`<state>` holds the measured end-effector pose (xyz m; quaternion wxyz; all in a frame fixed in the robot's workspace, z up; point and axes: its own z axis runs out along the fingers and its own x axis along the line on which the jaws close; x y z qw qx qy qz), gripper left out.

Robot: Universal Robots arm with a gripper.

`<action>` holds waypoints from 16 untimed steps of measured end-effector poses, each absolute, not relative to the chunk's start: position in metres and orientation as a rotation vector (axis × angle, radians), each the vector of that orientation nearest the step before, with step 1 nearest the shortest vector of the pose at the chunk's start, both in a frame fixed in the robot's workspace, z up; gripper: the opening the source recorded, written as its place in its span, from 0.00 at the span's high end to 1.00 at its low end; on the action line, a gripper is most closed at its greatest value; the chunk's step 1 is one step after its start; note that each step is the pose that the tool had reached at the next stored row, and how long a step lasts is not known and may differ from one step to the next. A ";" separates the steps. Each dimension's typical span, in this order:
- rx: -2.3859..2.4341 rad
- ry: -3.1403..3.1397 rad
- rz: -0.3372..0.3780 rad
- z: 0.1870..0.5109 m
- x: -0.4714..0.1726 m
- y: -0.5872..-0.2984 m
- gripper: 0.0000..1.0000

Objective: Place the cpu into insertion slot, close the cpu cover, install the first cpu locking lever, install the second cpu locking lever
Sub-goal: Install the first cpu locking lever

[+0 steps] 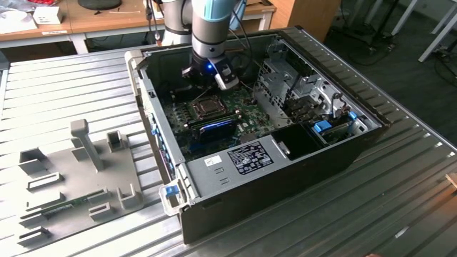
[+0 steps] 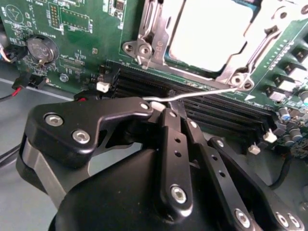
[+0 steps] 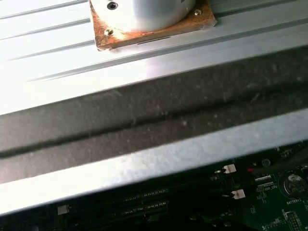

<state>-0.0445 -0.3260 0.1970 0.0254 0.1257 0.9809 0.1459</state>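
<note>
Gripper point(image 2: 162, 107) with jaws pinched together at the thin wire cpu locking lever point(image 2: 202, 94), low over the black memory slots point(image 2: 221, 111). Just beyond, the cpu point(image 2: 211, 33) sits in the insertion slot point(image 1: 209, 107) near the middle of the green motherboard point(image 2: 72, 29), with the silvery cpu cover point(image 2: 150, 33) closed over it.

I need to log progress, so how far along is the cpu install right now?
Looks done: the cpu sits in the insertion slot, the cpu cover down over it. In hand: the closed fingers are at a thin locking lever that juts out over the memory slots. Left: latching at least this lever. Whether it is the first or second lever, I cannot tell.
</note>
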 end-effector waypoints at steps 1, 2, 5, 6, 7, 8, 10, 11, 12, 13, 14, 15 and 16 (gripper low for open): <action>0.389 3.033 0.451 0.198 -0.044 -0.326 0.90; 0.389 3.033 0.451 0.199 -0.044 -0.326 0.90; 0.389 3.033 0.451 0.202 -0.044 -0.326 0.90; 0.389 3.033 0.451 0.204 -0.044 -0.326 0.90; 0.389 3.033 0.451 0.205 -0.044 -0.325 0.90; 0.389 3.033 0.451 0.206 -0.044 -0.325 0.90; 0.389 3.033 0.452 0.208 -0.044 -0.325 0.90; 0.389 3.033 0.452 0.208 -0.044 -0.325 0.90; 0.389 3.032 0.453 0.209 -0.045 -0.325 0.90; 0.389 3.032 0.453 0.209 -0.045 -0.325 0.90; 0.389 3.032 0.453 0.209 -0.045 -0.325 0.90; 0.388 3.031 0.453 0.209 -0.046 -0.325 0.90; 0.388 3.030 0.453 0.209 -0.047 -0.325 0.90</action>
